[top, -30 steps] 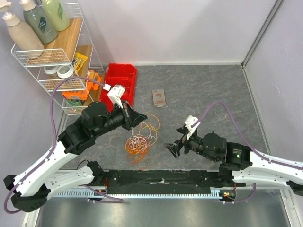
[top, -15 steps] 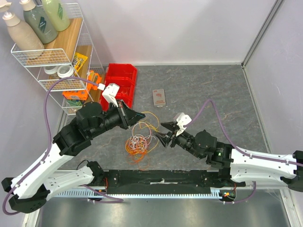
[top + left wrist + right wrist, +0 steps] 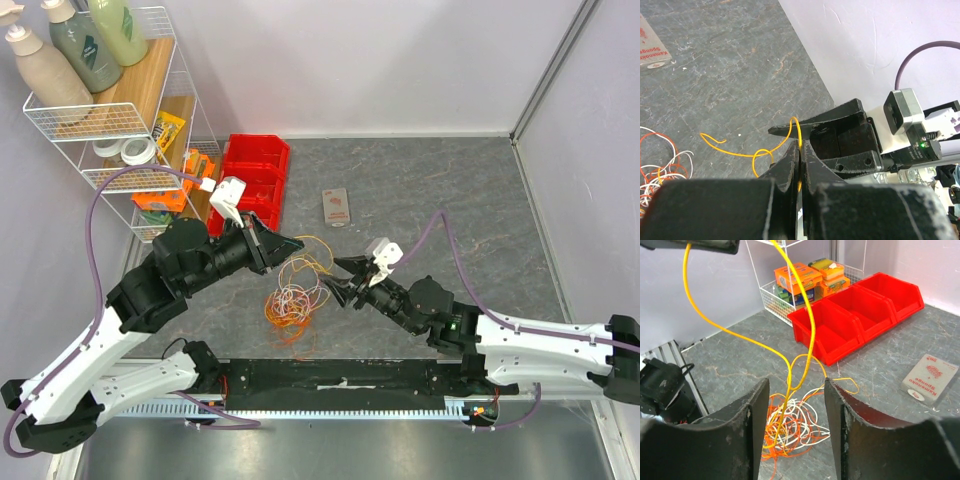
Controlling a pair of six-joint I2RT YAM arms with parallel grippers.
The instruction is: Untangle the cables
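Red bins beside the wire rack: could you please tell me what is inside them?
The red bins show only bare red floors in the right wrist view. Their near walls cover a strip of each floor.

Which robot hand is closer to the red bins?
The left. The left gripper hangs just in front of the red bins, pinching a yellow wire. The right gripper is farther off, open, beside the wire pile.

Orange, white and red cables (image 3: 290,305) — grey veined table (image 3: 450,200), bright red bins (image 3: 258,165).
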